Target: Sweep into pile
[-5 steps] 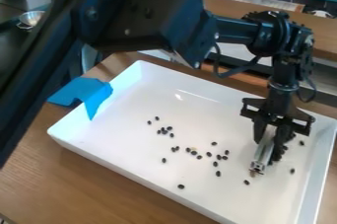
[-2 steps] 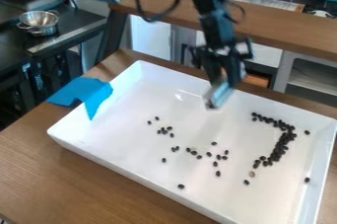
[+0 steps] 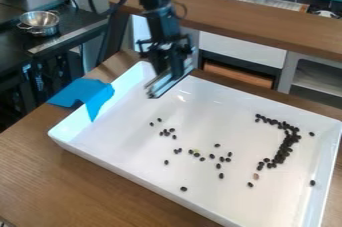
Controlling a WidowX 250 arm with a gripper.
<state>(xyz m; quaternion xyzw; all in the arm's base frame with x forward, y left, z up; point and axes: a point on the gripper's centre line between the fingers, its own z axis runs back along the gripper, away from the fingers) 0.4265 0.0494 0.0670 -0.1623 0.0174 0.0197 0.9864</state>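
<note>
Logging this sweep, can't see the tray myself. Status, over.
Gripper over far-left corner of tray, holding metal strip. Dark beans: bent line at right, others scattered mid-tray, no single pile. Blue cloth over left rim, clear of beans.

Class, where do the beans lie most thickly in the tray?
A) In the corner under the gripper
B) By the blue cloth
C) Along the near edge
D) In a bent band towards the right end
D: the black beans crowd into a bent band near the white tray's right end.

Small black pieces [image 3: 286, 146], curved band, others scattered, white tray [image 3: 127, 141]
</note>
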